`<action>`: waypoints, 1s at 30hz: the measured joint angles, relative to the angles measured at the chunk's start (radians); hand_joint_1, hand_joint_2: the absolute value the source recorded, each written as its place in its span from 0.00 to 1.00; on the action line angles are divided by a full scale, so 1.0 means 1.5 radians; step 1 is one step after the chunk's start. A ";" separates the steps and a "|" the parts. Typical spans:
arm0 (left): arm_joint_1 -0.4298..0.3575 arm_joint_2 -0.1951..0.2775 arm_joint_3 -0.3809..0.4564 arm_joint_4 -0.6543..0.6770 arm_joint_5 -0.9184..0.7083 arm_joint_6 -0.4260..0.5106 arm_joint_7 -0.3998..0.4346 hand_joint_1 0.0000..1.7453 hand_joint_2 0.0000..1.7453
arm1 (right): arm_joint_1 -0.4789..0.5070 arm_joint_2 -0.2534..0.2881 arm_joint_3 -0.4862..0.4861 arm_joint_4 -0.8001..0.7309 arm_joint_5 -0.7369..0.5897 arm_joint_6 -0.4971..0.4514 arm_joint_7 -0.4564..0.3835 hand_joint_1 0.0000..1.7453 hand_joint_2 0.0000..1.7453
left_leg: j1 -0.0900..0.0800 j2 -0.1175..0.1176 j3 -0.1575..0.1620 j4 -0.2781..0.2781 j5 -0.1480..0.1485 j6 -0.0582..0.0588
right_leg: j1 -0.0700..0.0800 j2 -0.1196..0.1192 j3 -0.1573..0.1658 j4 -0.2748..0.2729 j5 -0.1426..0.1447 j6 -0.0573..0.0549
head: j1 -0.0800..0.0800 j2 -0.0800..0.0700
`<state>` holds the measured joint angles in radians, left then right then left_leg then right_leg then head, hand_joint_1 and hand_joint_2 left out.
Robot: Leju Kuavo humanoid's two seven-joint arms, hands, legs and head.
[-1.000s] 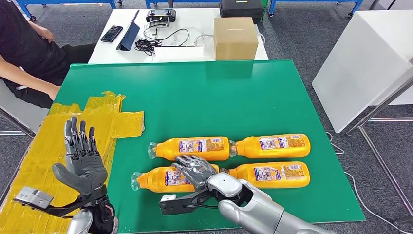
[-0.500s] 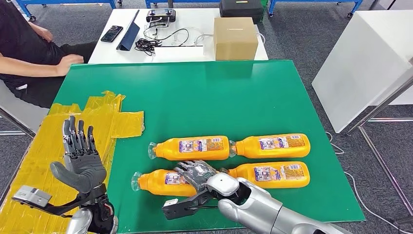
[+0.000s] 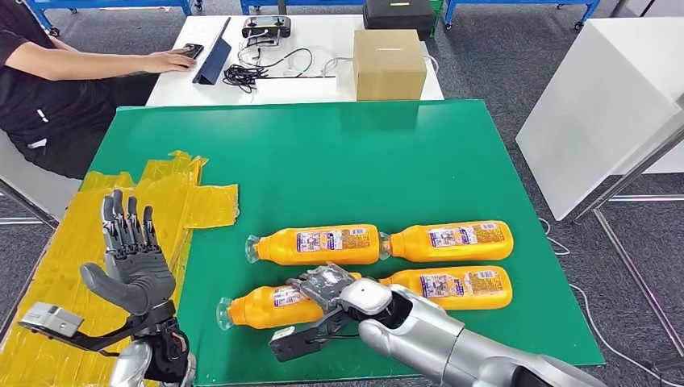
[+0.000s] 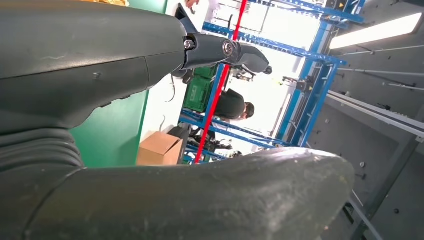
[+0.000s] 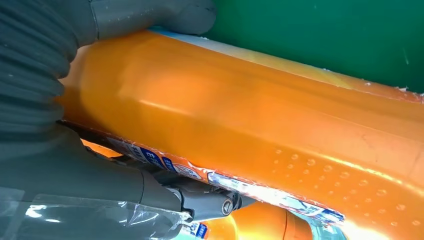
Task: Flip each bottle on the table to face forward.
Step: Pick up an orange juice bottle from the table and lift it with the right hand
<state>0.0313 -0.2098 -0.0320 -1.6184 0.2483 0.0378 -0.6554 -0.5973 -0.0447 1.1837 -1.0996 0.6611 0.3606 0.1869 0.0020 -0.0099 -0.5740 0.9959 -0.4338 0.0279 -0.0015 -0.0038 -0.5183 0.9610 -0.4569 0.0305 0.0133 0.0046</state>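
since a second ago my right hand (image 3: 327, 288) has closed around the near-left bottle (image 3: 262, 305) on the green table (image 3: 339, 161), tilting it to roll its label forward, left hand (image 3: 129, 258) spread wide, idle.

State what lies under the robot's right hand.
The right hand grips the near-left orange bottle; its cap end and part of its label show, while its base is covered.

Glossy orange plastic bottle (image 5: 260, 125); matt green tabletop (image 3: 339, 161); cardboard box (image 3: 389, 63).
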 joint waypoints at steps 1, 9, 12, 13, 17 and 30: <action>0.000 0.000 0.000 0.001 0.000 0.000 0.000 0.00 0.00 | -0.001 0.001 0.001 0.002 0.000 0.000 0.000 1.00 1.00 | 0.000 0.000 0.000 0.000 0.000 0.000 | 0.000 0.000 0.000 0.000 0.000 0.000 | 0.000 0.000; -0.001 0.000 0.000 0.003 0.000 0.000 0.000 0.00 0.00 | -0.006 0.003 0.005 0.007 -0.001 0.000 0.000 1.00 1.00 | 0.000 0.000 0.000 0.000 0.000 0.000 | 0.000 0.000 0.000 0.000 0.000 0.000 | 0.000 0.000; -0.001 0.000 0.000 0.004 0.001 0.000 0.000 0.00 0.00 | -0.007 0.004 0.006 0.008 -0.005 0.000 0.000 1.00 1.00 | 0.000 0.000 0.000 0.000 0.000 0.000 | 0.000 0.000 0.000 0.000 0.000 0.000 | 0.000 0.000; -0.001 0.000 0.000 0.004 0.001 0.000 0.000 0.00 0.00 | -0.008 0.004 0.006 0.009 -0.007 0.000 0.000 1.00 1.00 | 0.000 0.000 0.000 0.000 0.000 0.000 | 0.000 0.000 0.000 0.000 0.000 0.000 | 0.000 0.000; -0.004 0.000 0.000 0.005 0.005 0.001 0.002 0.00 0.00 | -0.011 0.005 0.007 0.013 -0.021 -0.002 0.000 1.00 1.00 | 0.000 0.000 0.000 0.000 0.000 0.000 | 0.000 0.000 0.000 0.000 0.000 0.000 | 0.000 0.000; 0.012 0.000 0.003 0.018 0.112 -0.044 0.025 0.00 1.00 | 0.148 0.018 -0.184 -0.097 -0.195 -0.329 -0.145 1.00 1.00 | 0.000 0.000 -0.002 0.000 0.000 0.000 | 0.000 0.000 -0.001 0.000 0.000 0.000 | 0.000 0.000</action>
<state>0.0488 -0.2098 -0.0279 -1.5908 0.4162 -0.0276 -0.6174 -0.3759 -0.0179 0.9077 -1.2458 0.3681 -0.1335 -0.0304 0.0020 -0.0106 -0.5764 0.9960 -0.4345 0.0276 -0.0015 -0.0040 -0.5201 0.9611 -0.4572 0.0307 0.0134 0.0046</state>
